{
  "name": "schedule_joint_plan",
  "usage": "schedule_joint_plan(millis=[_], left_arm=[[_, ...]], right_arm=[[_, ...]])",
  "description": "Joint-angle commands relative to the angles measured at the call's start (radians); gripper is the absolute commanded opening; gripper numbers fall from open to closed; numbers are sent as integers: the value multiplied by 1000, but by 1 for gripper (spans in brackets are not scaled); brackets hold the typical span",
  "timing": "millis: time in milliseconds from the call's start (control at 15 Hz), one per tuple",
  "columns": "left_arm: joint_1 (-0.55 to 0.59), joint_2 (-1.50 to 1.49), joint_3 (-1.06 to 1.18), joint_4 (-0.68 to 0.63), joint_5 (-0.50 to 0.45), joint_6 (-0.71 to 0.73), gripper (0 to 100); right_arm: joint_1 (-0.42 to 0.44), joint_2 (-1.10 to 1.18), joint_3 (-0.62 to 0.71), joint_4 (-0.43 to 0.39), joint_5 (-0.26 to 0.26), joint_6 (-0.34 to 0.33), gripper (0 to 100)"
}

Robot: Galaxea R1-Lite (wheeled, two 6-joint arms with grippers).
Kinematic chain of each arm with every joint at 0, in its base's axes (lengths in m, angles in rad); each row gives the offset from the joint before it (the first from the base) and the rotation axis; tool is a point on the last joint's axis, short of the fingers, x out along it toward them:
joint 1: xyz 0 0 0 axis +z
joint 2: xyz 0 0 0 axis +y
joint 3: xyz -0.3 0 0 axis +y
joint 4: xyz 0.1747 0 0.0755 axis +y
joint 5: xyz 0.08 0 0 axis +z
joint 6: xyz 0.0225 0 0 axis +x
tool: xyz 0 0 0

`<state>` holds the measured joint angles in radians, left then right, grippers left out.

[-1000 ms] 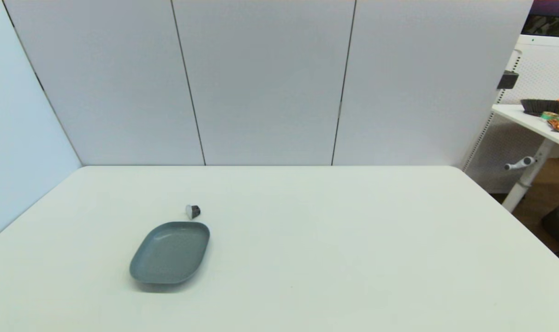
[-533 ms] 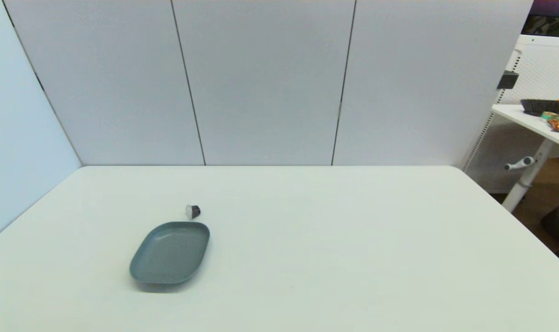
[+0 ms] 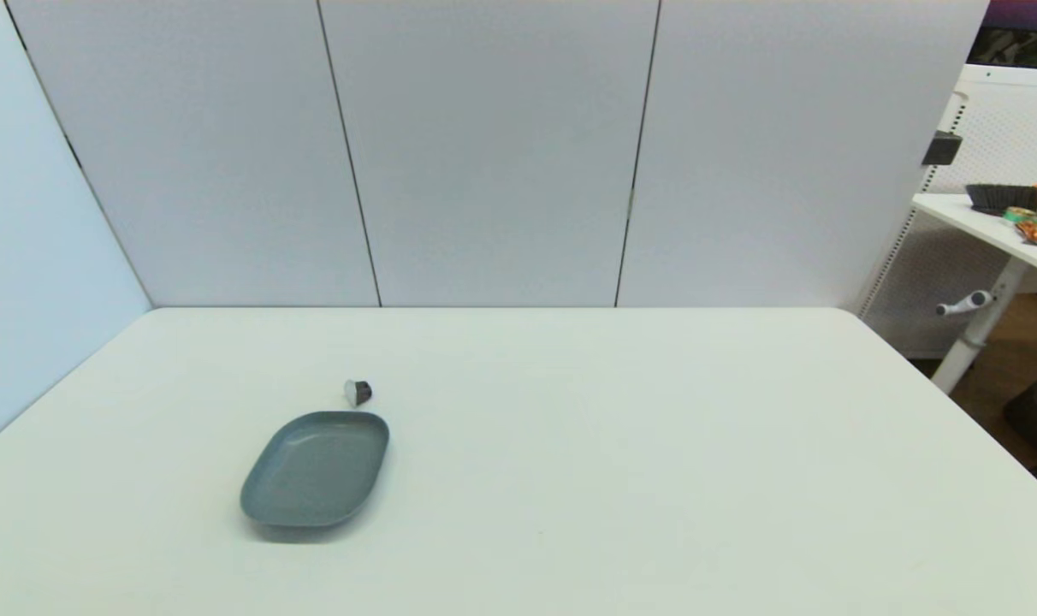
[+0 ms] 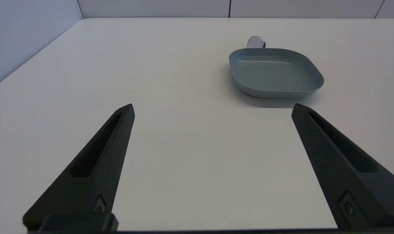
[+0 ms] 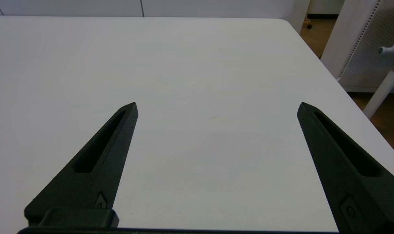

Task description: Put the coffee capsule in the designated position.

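Both arms sit parked at the near edge, out of the head view, the left gripper and the right gripper each low, level, facing far, black fingers spread wide, holding nothing.

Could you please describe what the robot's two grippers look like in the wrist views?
The left gripper and the right gripper look alike: each has two long matte black fingers tapering to a point, with a slot-shaped recess along the inner face and a small screw near the base. No cables or markings show.
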<state>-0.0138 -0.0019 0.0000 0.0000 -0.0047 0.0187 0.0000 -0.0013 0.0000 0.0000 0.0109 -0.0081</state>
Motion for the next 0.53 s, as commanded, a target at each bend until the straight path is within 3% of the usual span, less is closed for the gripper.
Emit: schedule_joint_plan(millis=[67, 533], left_arm=[[0, 0, 2, 0, 0, 1, 100], [0, 0, 2, 0, 0, 0, 100]], right_arm=[[0, 1, 0, -2, -6, 8, 100], [0, 1, 0, 0, -5, 0, 100]])
